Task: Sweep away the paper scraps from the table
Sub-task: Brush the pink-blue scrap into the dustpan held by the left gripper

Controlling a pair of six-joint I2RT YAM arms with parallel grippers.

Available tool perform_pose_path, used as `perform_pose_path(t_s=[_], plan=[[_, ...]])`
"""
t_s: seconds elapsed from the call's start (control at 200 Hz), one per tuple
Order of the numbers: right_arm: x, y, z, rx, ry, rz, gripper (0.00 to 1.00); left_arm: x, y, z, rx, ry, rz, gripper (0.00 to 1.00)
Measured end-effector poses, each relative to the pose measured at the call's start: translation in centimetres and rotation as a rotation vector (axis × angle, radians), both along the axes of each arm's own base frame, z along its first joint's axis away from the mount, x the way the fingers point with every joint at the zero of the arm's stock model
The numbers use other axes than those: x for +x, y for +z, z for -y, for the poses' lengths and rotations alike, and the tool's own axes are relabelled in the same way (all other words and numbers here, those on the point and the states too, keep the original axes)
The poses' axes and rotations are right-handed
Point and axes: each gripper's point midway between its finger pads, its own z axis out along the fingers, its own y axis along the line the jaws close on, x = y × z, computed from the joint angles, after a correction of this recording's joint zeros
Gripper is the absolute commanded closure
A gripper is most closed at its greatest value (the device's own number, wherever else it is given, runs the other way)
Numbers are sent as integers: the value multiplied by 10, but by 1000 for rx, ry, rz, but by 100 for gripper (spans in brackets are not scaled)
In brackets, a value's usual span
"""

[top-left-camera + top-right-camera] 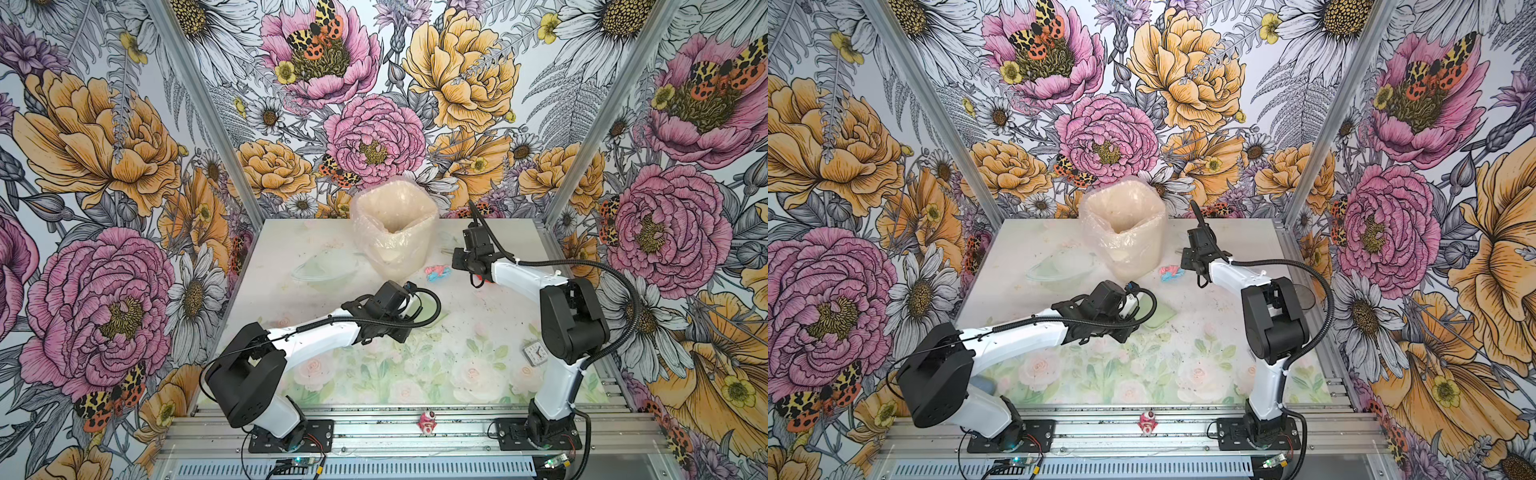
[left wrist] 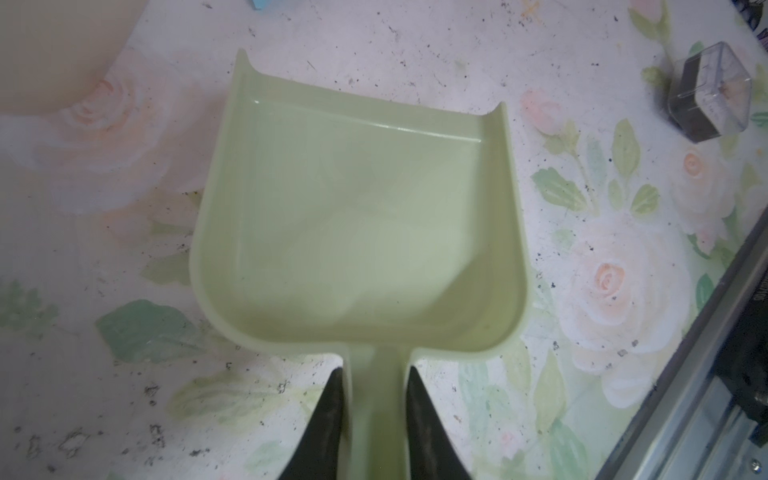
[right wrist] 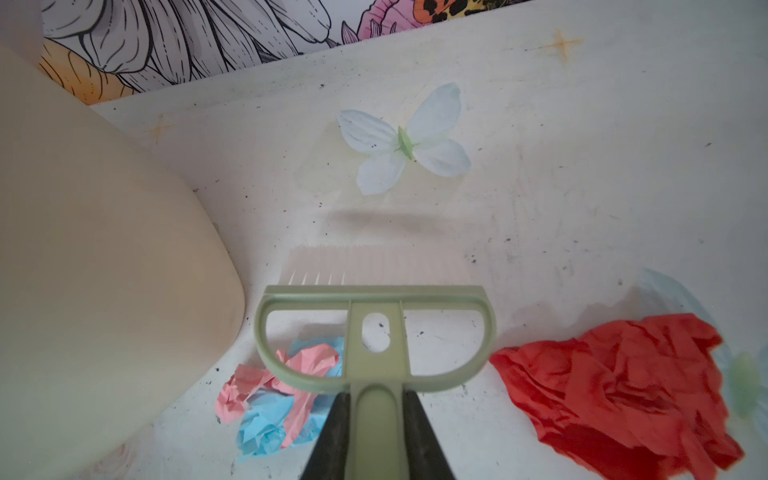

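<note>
Pinching the handle of the pale green dustpan point(image 2: 353, 216) tight between its two fingers, the left gripper point(image 2: 374, 395) is holding the pan low over the middle of the table point(image 1: 457, 332). In both top views the pan is poking out to the right of the wrist — can't tell if it's actually resting on the surface or just skimming it. The right gripper point(image 3: 376, 415) is doing the same with the matching brush point(image 3: 374, 303), jaws clamped on its handle, with the bristles point(image 3: 374, 262) pointing toward the back wall and throwing a shadow a bit ahead of themselves. The paper scraps point(image 1: 438, 272) are sitting on the far part of the table, to the right of the bag-lined bin point(image 1: 395, 224). A crumpled pink and light blue wad point(image 3: 274, 399) is lying just beside the bin's base, partly showing through the brush's open frame, and a bigger red scrap point(image 3: 615, 390) is lying on the other side of the brush handle. In both top views the red one is mostly hiding under the right wrist. A small clock point(image 1: 536, 353) is lying on the table near the right arm, and a little pink-red figurine point(image 1: 428, 422) is standing on the front rail — both well apart from the scraps.
</note>
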Motion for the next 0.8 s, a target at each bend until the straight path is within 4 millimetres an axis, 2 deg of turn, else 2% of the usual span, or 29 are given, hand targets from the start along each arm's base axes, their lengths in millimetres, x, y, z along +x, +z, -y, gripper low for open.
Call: perform_pose_path(t_s=[0.35, 0.581, 0.801], plan=[[-14, -10, -19, -54, 67, -38, 100, -2, -35, 4, 27, 22, -88, 100], [-24, -16, -26, -85, 104, -66, 100, 3, -38, 6, 11, 47, -94, 100], [-45, -37, -31, -115, 140, -126, 100, 9, -38, 4, 2, 63, -90, 100]])
